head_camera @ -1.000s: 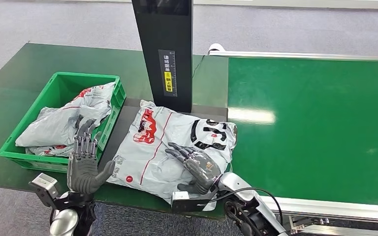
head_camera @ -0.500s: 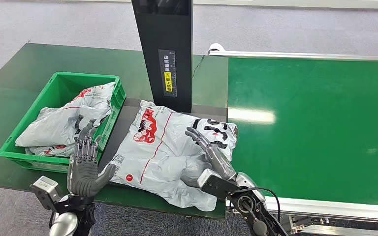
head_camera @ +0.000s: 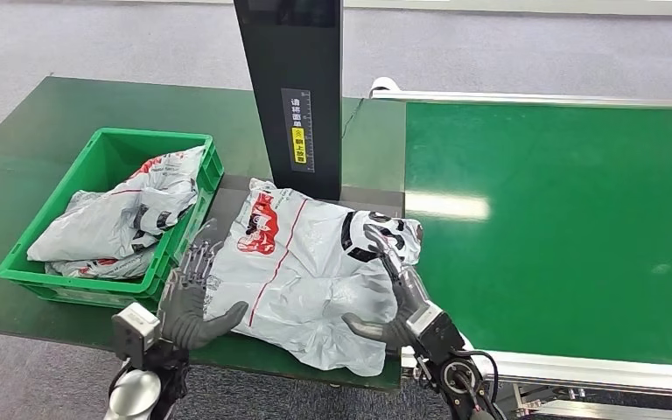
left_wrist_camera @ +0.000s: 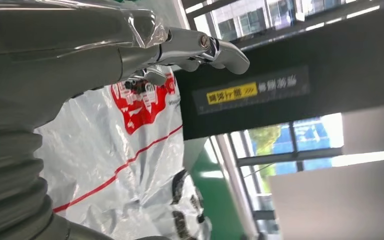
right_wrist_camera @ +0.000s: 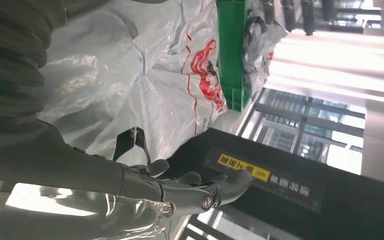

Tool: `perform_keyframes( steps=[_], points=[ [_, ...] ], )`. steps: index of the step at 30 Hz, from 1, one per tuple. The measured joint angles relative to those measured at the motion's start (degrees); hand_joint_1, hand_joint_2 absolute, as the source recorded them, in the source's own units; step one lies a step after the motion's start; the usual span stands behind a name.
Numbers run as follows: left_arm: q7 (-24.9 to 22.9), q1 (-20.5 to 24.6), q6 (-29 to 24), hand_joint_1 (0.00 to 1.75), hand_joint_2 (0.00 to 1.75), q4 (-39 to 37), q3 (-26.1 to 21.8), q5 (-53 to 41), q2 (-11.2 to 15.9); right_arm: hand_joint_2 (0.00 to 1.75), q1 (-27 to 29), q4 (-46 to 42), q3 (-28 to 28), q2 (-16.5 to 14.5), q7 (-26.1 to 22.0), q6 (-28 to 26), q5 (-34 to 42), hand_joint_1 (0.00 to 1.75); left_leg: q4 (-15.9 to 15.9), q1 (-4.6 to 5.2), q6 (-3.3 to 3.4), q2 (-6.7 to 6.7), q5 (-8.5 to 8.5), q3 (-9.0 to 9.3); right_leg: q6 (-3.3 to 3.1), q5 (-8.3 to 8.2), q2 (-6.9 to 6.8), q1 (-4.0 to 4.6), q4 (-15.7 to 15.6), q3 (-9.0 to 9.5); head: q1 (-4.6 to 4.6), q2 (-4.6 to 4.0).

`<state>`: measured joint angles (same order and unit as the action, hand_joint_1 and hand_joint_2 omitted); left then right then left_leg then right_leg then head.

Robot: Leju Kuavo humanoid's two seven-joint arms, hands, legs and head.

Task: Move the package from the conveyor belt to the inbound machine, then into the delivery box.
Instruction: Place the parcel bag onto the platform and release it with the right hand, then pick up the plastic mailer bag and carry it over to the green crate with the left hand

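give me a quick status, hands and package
Left hand open at grey plastic package's left edge; right hand open at its right edge. Package flat under black scanner column. Green plastic crate alongside, already holding bags.

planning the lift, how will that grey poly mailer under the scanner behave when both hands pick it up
Probably floppy: the package lies creased and wrinkled, so it may sag between the left hand and right hand. Its glossy film looks slippery. It seems soft, not fragile.

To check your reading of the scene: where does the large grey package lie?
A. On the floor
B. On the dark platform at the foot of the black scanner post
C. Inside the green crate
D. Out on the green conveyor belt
B: the package lies on the dark platform below the black post, beside the green crate.
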<state>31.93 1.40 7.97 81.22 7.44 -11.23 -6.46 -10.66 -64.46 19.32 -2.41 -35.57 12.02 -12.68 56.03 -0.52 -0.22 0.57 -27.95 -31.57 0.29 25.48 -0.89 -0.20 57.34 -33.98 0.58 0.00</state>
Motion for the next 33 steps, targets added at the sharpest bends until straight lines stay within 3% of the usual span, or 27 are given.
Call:
perform_keyframes(
  steps=[5, 14, 20, 21, 25, 33],
  points=[
    [-2.5, 1.2, -3.0, 0.00, 1.75, -1.3, 1.6, -7.8, 0.3, 1.75, 1.8, -3.1, -2.5, -0.5, 0.0, 0.0, 1.5, 0.00, 0.0, 0.00, 0.00, 0.00, 0.00, 0.01, 0.00, 0.00, 0.00, 0.00, 0.0, 0.00, 0.00, 0.00],
    [-12.7, 4.9, -10.2, 0.00, 1.75, -7.6, 6.5, -31.2, 1.4, 1.75, 3.3, -5.3, -5.4, -1.8, 0.2, 0.0, 1.2, 0.00, 0.0, 0.00, 0.00, 0.01, 0.01, 0.01, 0.00, 0.00, 0.00, 0.00, 0.0, 0.01, 0.00, 0.00],
    [-14.7, 6.8, -10.5, 0.00, 1.75, -12.1, 8.3, -35.8, 1.9, 1.75, 3.5, -5.6, -6.3, -2.3, 0.5, 0.0, 0.6, 0.00, 0.0, 0.00, 0.00, 0.00, 0.00, 0.01, 0.00, 0.00, 0.00, 0.00, 0.0, 0.00, 0.01, 0.00],
    [-15.2, 7.0, -10.3, 0.06, 1.75, -12.6, 8.5, -36.6, 2.0, 1.75, 3.5, -5.6, -6.5, -2.3, 0.5, 0.0, 0.5, 0.00, 0.0, 0.00, 0.00, 0.00, 0.00, 0.01, 0.00, 0.00, 0.01, 0.00, 0.0, 0.00, 0.00, 0.00],
    [-17.6, 8.0, -8.6, 1.71, 1.75, -15.4, 9.1, -40.8, 2.1, 1.75, 3.7, -5.6, -7.0, -2.8, 0.9, 0.0, -0.3, 0.00, 0.0, 0.00, 0.00, 0.01, 0.00, 0.02, 0.00, 0.00, 0.00, 0.00, 0.0, 0.02, 0.01, 0.00],
    [-16.9, 9.0, -8.8, 1.75, 1.75, -17.1, 8.7, -40.4, 1.9, 1.75, 4.7, -7.1, -8.1, -3.4, 1.7, 0.0, -0.9, 0.00, 0.0, 0.00, 0.00, -0.03, 0.00, 0.11, 0.00, 0.00, -0.01, 0.00, 0.0, 0.14, -0.01, 0.00]
  ],
)
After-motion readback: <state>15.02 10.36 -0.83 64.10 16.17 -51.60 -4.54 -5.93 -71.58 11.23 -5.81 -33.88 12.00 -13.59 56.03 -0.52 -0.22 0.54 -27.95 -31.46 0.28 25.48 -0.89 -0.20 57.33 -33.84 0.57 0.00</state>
